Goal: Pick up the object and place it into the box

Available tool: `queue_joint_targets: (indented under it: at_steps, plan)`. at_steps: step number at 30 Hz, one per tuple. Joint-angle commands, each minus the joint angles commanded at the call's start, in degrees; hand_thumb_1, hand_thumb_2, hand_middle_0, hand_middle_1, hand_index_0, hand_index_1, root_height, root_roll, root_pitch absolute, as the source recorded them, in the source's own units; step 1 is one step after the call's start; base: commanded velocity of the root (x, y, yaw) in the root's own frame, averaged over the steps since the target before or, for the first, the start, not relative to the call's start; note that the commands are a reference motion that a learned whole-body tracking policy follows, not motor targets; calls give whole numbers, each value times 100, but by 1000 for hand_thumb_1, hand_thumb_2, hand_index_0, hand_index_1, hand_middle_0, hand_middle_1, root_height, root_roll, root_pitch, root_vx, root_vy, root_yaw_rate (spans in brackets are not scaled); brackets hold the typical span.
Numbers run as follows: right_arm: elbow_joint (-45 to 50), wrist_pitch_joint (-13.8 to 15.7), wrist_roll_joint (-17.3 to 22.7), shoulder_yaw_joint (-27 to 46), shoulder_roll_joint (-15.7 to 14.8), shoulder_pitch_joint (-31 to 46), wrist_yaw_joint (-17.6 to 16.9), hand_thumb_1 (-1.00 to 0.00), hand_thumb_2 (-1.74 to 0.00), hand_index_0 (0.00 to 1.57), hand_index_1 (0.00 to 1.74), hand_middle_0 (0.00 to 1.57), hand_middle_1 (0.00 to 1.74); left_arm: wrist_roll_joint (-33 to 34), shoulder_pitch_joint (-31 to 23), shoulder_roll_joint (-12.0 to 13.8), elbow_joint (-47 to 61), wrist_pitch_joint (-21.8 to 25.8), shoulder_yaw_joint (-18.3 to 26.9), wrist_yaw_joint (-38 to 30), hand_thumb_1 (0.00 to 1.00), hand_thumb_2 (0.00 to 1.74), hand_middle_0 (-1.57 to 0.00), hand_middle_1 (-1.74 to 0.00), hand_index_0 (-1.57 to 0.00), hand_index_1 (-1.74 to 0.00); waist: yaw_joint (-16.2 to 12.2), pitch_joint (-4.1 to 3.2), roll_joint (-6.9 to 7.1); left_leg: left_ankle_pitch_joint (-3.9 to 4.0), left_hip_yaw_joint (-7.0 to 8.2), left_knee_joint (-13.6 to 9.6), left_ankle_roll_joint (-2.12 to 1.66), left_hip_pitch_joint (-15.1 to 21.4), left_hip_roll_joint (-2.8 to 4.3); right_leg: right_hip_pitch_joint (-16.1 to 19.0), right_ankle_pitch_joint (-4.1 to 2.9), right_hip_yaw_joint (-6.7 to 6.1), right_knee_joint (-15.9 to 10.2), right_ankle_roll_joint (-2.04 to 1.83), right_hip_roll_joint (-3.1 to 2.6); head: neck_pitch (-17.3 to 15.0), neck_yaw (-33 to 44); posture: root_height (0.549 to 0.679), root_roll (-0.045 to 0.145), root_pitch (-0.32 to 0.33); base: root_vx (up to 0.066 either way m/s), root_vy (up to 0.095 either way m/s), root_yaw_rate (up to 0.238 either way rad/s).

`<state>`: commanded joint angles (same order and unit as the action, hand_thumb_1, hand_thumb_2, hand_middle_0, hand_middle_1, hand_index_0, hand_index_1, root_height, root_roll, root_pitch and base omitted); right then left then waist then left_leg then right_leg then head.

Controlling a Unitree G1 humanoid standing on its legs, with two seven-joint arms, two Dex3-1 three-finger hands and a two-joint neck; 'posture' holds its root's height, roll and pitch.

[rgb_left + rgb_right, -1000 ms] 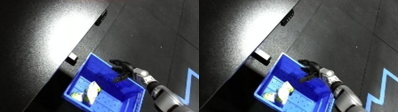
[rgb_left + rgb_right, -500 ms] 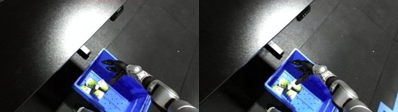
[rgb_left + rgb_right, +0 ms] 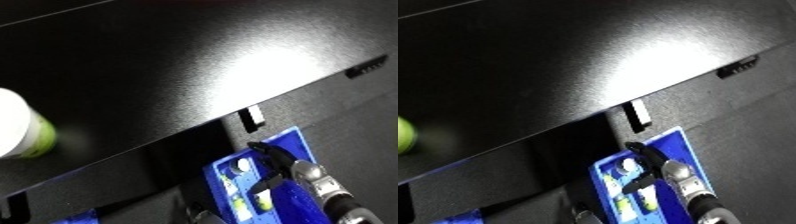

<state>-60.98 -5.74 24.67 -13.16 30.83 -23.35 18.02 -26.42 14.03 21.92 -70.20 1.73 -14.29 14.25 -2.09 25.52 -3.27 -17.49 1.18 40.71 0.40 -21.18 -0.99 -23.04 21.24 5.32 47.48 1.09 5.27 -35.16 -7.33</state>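
The blue bin (image 3: 298, 142) sits at the lower right, beside the black table's edge. Small white and yellow-green objects (image 3: 240, 165) lie inside it. My right hand (image 3: 274, 159) reaches over the bin from the lower right, black fingers relaxed and spread above the objects, holding nothing; its silver wrist (image 3: 313, 174) follows behind. A white and green round container (image 3: 22, 127) rests on the table at the far left, partly cut off by the view's edge. My left hand shows partly at the bottom edge of both views, just left of the bin.
The black table top (image 3: 178, 65) fills most of the view, with a bright glare patch at the upper right. Dark floor lies beyond its edge at the right. A white label (image 3: 633, 116) sits on the table's side, just above the bin.
The camera has swung and tilted, so the table now fills the view and the white and green container has come in at the left. My right hand stays over the bin.
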Motion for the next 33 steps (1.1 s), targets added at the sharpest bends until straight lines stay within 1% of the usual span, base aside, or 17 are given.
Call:
queue_joint_targets:
  at_steps: [4,9,12,15,17,20,22,23,25,28,29,31,33]
  plan:
    - [-177,-77,61,-86,-174,-22,-151,0,0,0,0,0,0,45,95,94,0,-47,27,26,0,0,0,0,0,0,141,37,31,131,-70,-48,-3,-39,-6,14,-27,122,30,-31,61,226,806,632,60,-34,-5,-77,257]
    - [-264,-75,215,-146,-349,29,-356,0,0,0,0,0,0,29,185,241,28,-93,9,81,0,0,0,0,0,0,286,105,47,315,-163,-171,-18,-91,-8,-9,-60,274,84,-90,138,425,1553,632,53,-34,-17,-64,261]
    - [-286,-1,260,-191,-438,107,-458,0,0,0,0,0,0,-2,194,307,81,-93,1,106,0,0,0,0,0,0,361,154,49,383,-216,-217,-22,-117,-4,-15,-61,361,120,-116,180,554,1926,632,50,-36,-14,-38,192]
    - [-268,77,359,-258,-508,151,-554,0,0,0,0,0,0,-19,196,369,125,-85,-6,137,0,0,0,0,0,0,430,205,64,396,-258,-192,-14,-150,-3,-12,-50,419,158,-128,214,691,2309,631,49,-37,-6,-34,150]
    - [-222,109,435,-304,-546,175,-602,0,0,0,0,0,0,-37,183,409,143,-58,-1,157,0,0,0,0,0,0,468,239,85,379,-280,-144,0,-179,-4,-7,-40,447,179,-132,228,754,2518,630,47,-38,-4,-30,109]
    - [-160,131,501,-362,-603,201,-640,0,0,0,0,0,0,-77,159,447,156,12,27,170,0,0,0,0,0,0,518,283,126,341,-302,-69,26,-216,1,8,-22,485,201,-136,240,724,2664,629,44,-39,-4,-23,56]
    - [-168,156,521,-393,-639,202,-640,0,0,0,0,0,0,-113,151,465,170,68,53,177,0,0,0,0,0,0,553,303,152,323,-312,-37,39,-234,9,21,-11,509,208,-139,244,611,2674,628,42,-39,0,-13,15]
    - [-184,172,530,-410,-656,197,-638,0,0,0,0,0,0,-142,152,475,187,95,64,181,0,0,0,0,0,0,569,311,162,317,-317,-28,44,-240,12,26,-7,520,209,-142,245,483,2676,628,41,-39,2,-4,2]
    - [-228,197,548,-442,-678,175,-628,0,0,0,0,0,0,-207,168,497,244,129,80,182,0,0,0,0,0,0,599,321,179,313,-328,-29,46,-246,19,36,-1,540,206,-150,248,152,2705,628,39,-38,-2,2,2]
    - [-307,209,598,-478,-701,130,-616,0,0,0,0,0,0,-296,237,522,359,134,74,149,0,0,0,0,0,0,638,334,206,313,-354,-50,44,-236,23,69,-2,568,184,-162,259,-474,2718,629,36,-39,2,1,28]
    - [-338,207,618,-483,-708,116,-609,0,0,0,0,0,0,-312,268,527,391,126,65,134,0,0,0,0,0,0,648,337,215,311,-365,-57,44,-227,25,88,-2,577,175,-165,265,-623,2717,629,36,-41,16,-3,48]
    - [-417,214,648,-483,-732,100,-590,0,0,0,0,0,0,-322,332,531,436,107,37,105,0,0,0,0,0,0,664,341,232,305,-388,-72,44,-197,27,136,-1,593,158,-171,280,-859,2730,629,35,-45,35,0,53]
    - [-514,240,661,-474,-759,101,-566,0,0,0,0,0,0,-305,382,526,455,109,11,98,0,0,0,0,0,0,675,337,240,299,-403,-95,43,-153,30,190,4,606,140,-175,296,-997,2758,630,35,-50,55,9,46]
